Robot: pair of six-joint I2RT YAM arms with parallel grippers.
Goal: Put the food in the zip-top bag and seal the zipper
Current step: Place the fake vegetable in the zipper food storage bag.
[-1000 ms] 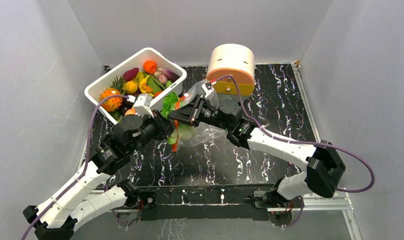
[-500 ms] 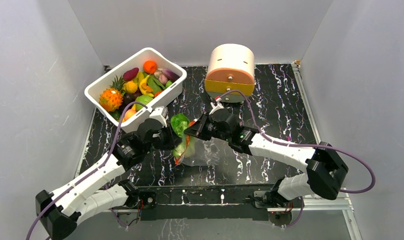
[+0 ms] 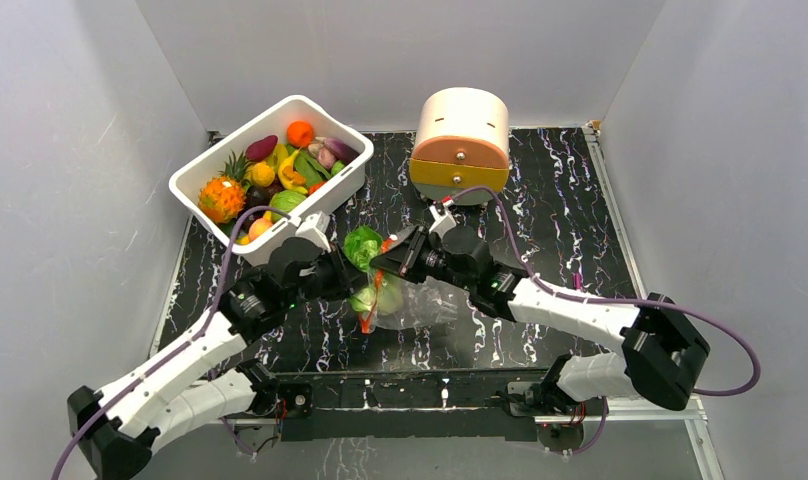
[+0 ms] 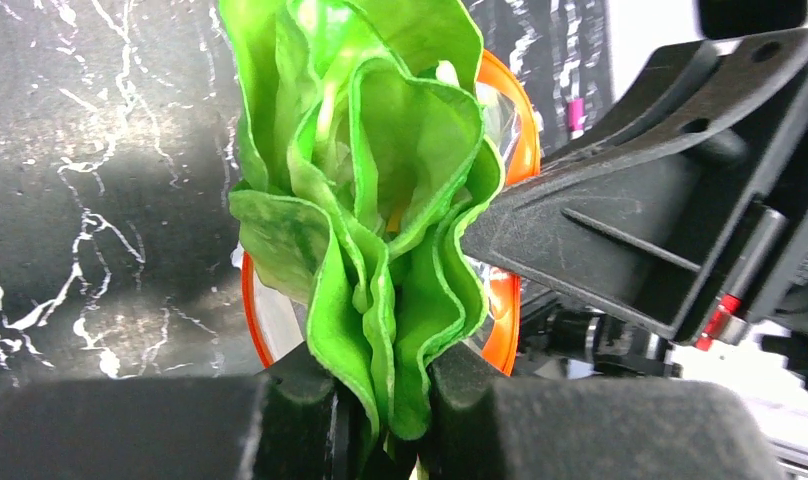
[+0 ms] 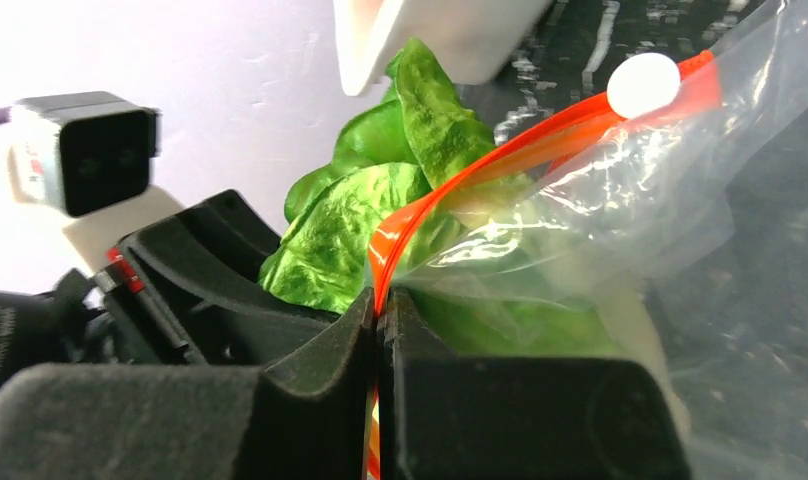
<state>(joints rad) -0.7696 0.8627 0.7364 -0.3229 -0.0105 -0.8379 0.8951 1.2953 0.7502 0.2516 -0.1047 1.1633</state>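
My left gripper (image 4: 385, 385) is shut on the upper part of the leafy green lettuce (image 4: 380, 200), which stands upright in the open mouth of the zip-top bag (image 3: 420, 300). The orange-red zipper (image 4: 505, 310) curves round the leaves on both sides. My right gripper (image 5: 380, 320) is shut on the zipper (image 5: 500, 150) at one end of the mouth and holds the bag (image 5: 620, 200) up off the table. Through the clear plastic I see a pale-green piece (image 3: 365, 298). In the top view the two grippers meet at the lettuce (image 3: 360, 245), the left gripper (image 3: 338, 265) left of it and the right gripper (image 3: 388, 262) right of it.
A white tub (image 3: 195, 185) holding several pieces of toy produce stands at the back left. A round cream-and-orange drawer box (image 3: 462, 140) sits at the back centre. The black marbled table (image 3: 570, 230) is walled in by grey panels on three sides.
Both grippers have come down and toward the near edge with the bag and lettuce. The right gripper's jaws have closed fully on the zipper strip. The left grip is unchanged.
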